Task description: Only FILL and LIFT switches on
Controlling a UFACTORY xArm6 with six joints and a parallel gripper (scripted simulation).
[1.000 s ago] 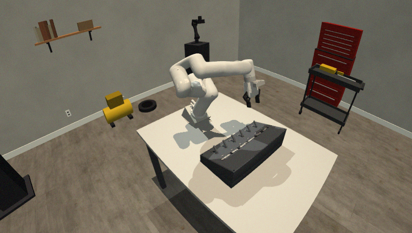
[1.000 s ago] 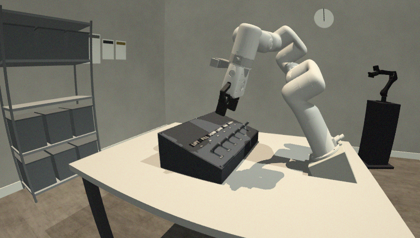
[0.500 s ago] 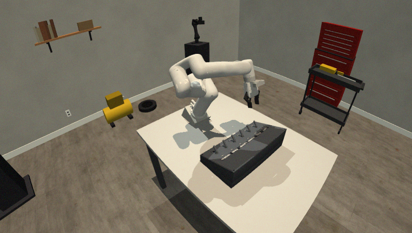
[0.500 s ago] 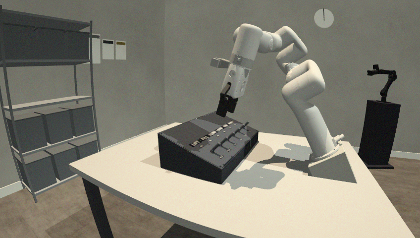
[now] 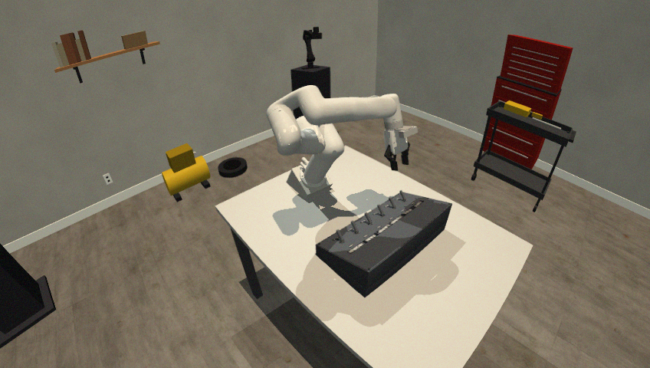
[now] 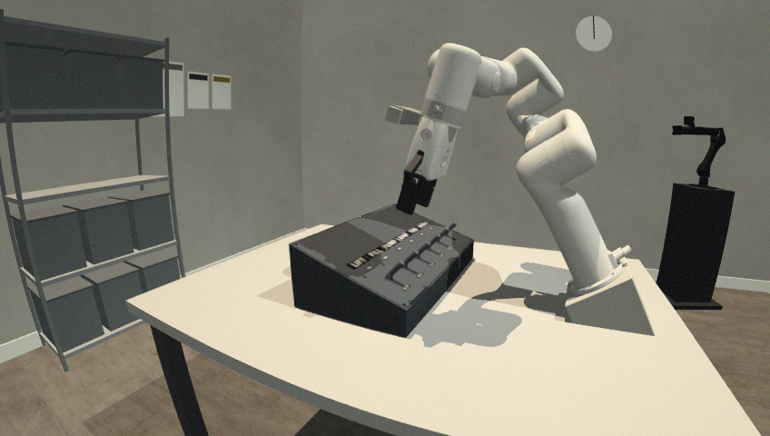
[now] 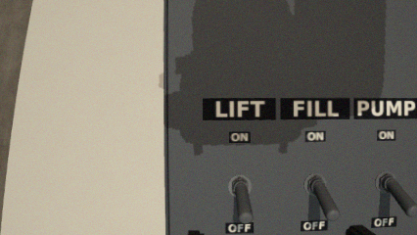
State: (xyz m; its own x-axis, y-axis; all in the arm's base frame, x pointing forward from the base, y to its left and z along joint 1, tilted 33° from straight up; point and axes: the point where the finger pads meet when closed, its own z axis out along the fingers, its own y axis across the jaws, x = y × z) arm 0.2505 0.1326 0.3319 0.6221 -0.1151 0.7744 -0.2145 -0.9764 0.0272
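Observation:
A dark sloped console (image 5: 385, 241) sits on the white table and also shows in the exterior view (image 6: 378, 270). It carries a row of several toggle levers. In the wrist view, the LIFT lever (image 7: 241, 198), the FILL lever (image 7: 323, 196) and the PUMP lever (image 7: 397, 193) all lean toward their OFF marks. The other levers are out of the wrist view and too small to read elsewhere. My gripper (image 5: 397, 162) (image 6: 413, 207) hangs open and empty above the console's LIFT end, touching nothing. Only its fingertips show at the bottom edge of the wrist view.
The table edge lies just left of the console's LIFT end (image 7: 93, 122). My arm's base (image 5: 314, 184) stands on the table behind the console. A red tool cabinet and a cart (image 5: 524, 132) stand to the right, and a shelf unit (image 6: 86, 189) stands beyond the table.

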